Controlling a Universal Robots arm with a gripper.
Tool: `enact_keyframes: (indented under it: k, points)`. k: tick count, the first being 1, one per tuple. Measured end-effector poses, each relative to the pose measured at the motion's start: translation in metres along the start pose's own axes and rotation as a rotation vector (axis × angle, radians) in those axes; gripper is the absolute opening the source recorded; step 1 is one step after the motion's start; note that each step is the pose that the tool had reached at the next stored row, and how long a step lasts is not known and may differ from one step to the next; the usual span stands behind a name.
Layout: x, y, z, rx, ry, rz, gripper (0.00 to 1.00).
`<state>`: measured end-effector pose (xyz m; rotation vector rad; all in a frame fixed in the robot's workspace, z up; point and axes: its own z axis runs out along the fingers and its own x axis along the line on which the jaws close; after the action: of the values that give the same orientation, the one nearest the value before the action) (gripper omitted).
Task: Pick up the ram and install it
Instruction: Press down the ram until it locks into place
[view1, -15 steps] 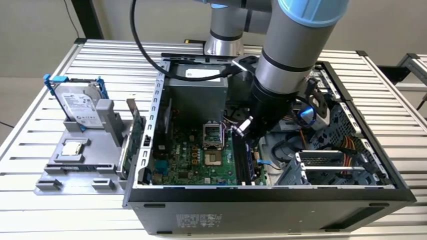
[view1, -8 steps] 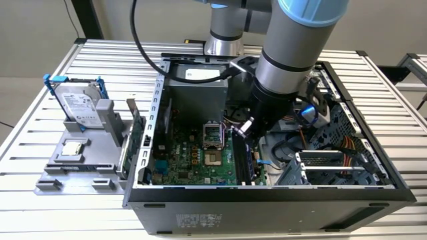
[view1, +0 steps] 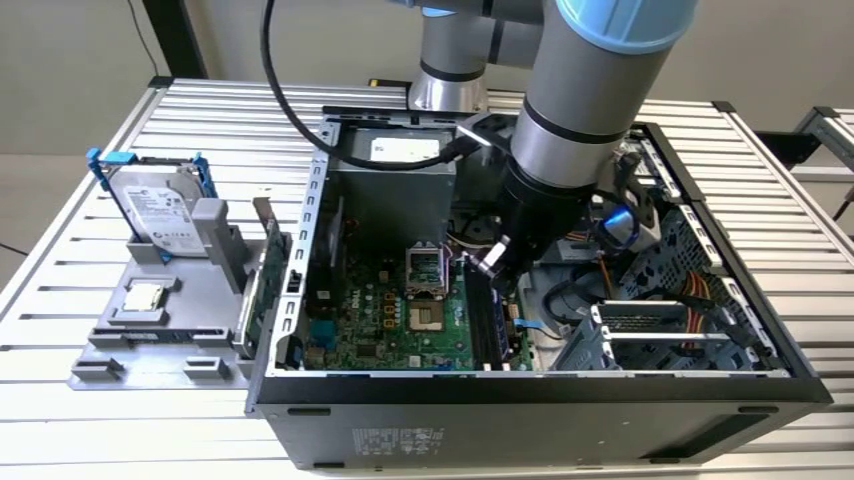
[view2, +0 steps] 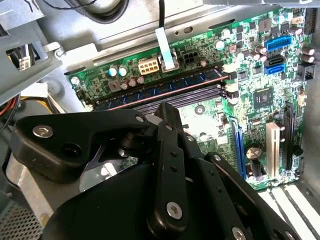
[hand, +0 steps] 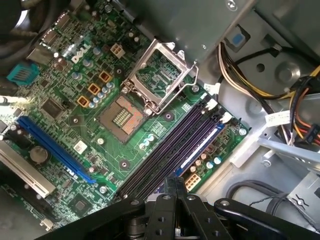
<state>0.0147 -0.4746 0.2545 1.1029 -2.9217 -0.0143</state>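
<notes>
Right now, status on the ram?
Gripper inside the case, low over the memory slots. Ram standing in the outermost slot. Cables clear of the slots.

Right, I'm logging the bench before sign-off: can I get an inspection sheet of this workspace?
Surface: slatted metal table, open computer case on it.
Job's things: ram lies along a slot of the motherboard.
Clutter: hard drive and green expansion card in a gray holder.
Gripper: gripper inside the case, close above the ram.
Cables: black cable beside the arm; wire bundle in the case.
Surroundings: pale wall.
</notes>
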Motion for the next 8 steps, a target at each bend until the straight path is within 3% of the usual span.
enact_keyframes:
  k: [8]
  points:
    - [0.0,0.0,0.0,0.0007,0.0007,-0.056,0.0]
